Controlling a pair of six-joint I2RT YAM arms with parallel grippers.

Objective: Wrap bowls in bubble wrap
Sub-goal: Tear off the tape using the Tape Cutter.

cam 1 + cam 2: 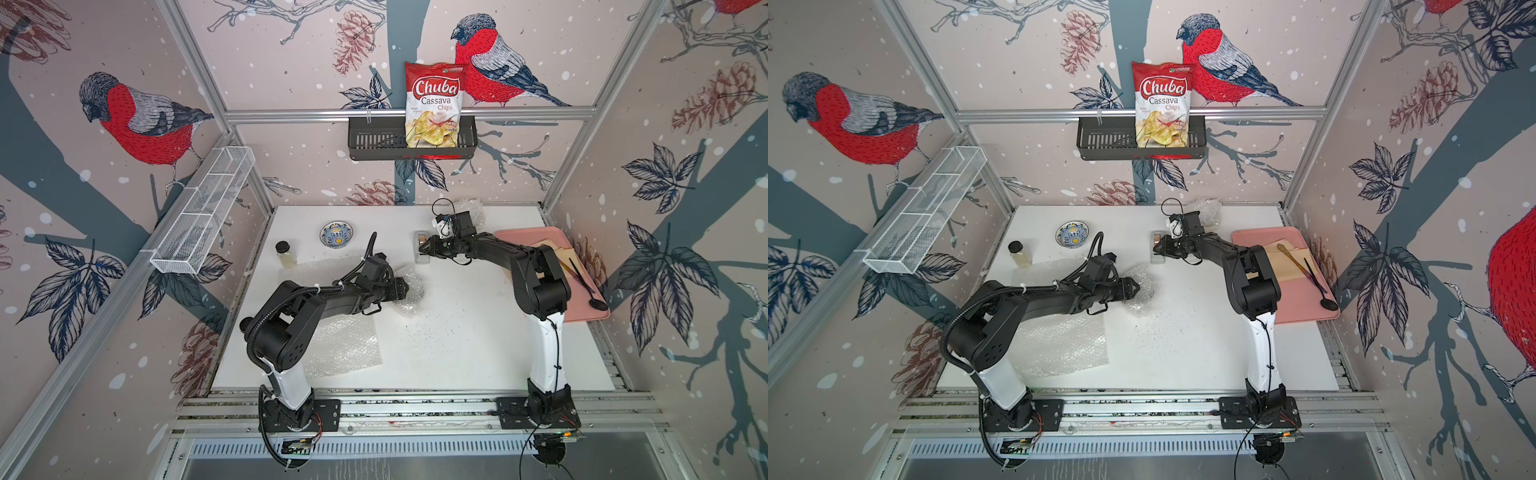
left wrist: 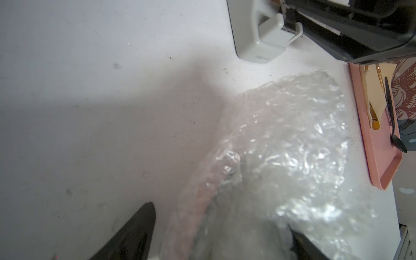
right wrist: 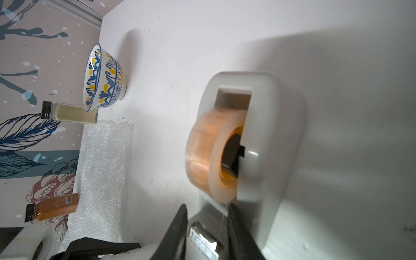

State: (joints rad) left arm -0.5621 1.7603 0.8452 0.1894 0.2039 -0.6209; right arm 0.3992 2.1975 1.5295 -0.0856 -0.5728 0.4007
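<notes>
Left claw spread astride bubble wrap bundle — contents obscured.

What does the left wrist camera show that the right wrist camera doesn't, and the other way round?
Only the left wrist view shows a crumpled bubble wrap bundle lying between its arm's jaws, and a pink tray carrying a black spoon. Only the right wrist view shows the blue-and-yellow bowl, a glass jar, a flat bubble wrap sheet and the tape roll, with its arm's jaws either side of the tape strip. Both share the grey tape dispenser and the white table.
</notes>
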